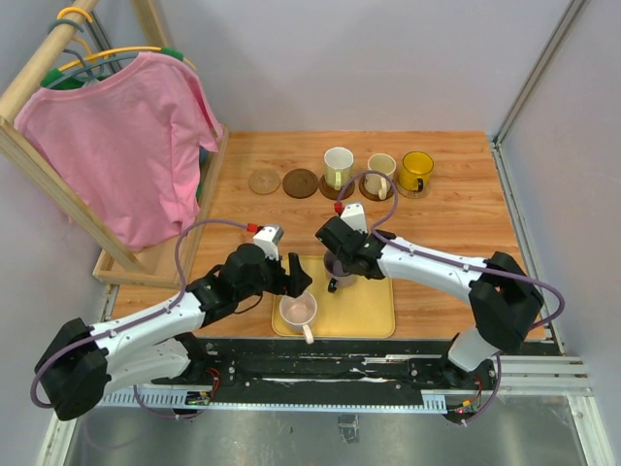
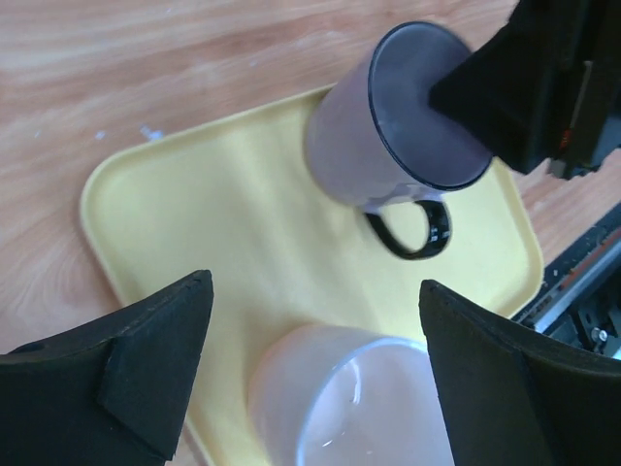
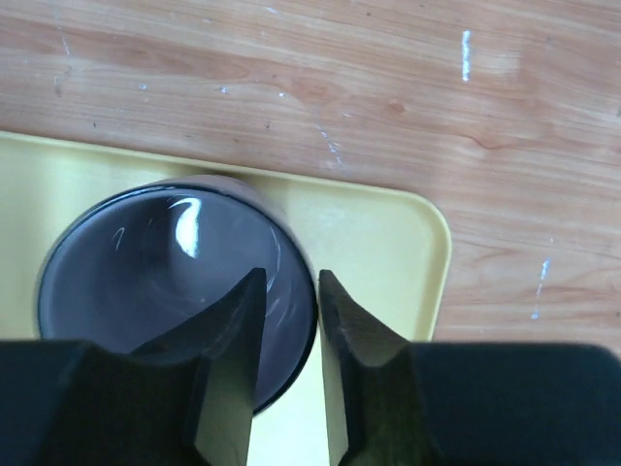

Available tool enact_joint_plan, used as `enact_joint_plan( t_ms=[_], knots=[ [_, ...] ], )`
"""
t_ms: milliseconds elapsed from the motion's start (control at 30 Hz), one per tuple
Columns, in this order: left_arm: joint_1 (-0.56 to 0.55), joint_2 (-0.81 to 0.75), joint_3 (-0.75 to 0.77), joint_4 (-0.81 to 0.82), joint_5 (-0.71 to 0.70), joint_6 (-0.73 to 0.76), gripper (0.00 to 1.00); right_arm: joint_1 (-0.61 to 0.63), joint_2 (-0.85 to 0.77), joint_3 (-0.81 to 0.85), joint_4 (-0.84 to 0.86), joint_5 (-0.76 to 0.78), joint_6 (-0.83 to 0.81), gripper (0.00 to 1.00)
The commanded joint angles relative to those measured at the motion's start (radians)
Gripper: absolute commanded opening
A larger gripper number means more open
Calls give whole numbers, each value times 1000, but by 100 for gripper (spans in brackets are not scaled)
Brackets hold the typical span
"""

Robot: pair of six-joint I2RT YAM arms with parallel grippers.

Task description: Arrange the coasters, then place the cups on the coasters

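At the back of the table lie two bare coasters, one tan [image 1: 264,181] and one dark brown [image 1: 301,183]. Beside them a white-greenish cup [image 1: 338,165], a cream cup [image 1: 380,173] and a yellow cup [image 1: 417,170] each stand on a coaster. A pale pink cup [image 1: 298,310] [image 2: 340,398] and a grey-purple cup [image 2: 388,121] [image 3: 146,282] stand on the yellow tray [image 1: 364,309]. My left gripper [image 1: 296,282] [image 2: 315,379] is wide open, its fingers above and behind the pink cup without touching it. My right gripper [image 1: 339,265] [image 3: 291,282] straddles the grey-purple cup's rim, one finger inside and one outside, with a small gap showing.
A wooden rack with a pink shirt [image 1: 126,136] on hangers fills the back left, its base frame [image 1: 155,262] along the table's left side. Grey walls close the back and right. A metal rail [image 1: 320,369] runs along the near edge.
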Motion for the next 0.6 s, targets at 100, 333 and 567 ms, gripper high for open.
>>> enact_joint_plan(
  t_ms=[100, 333, 567],
  knots=[
    [-7, 104, 137, 114, 198, 112, 91, 9, -104, -43, -26, 63, 127, 46],
    [-30, 181, 215, 50, 238, 178, 91, 10, -200, -44, -87, 150, 130, 67],
    [-73, 229, 235, -3, 207, 212, 90, 10, -384, -41, -137, 327, 108, 72]
  ],
)
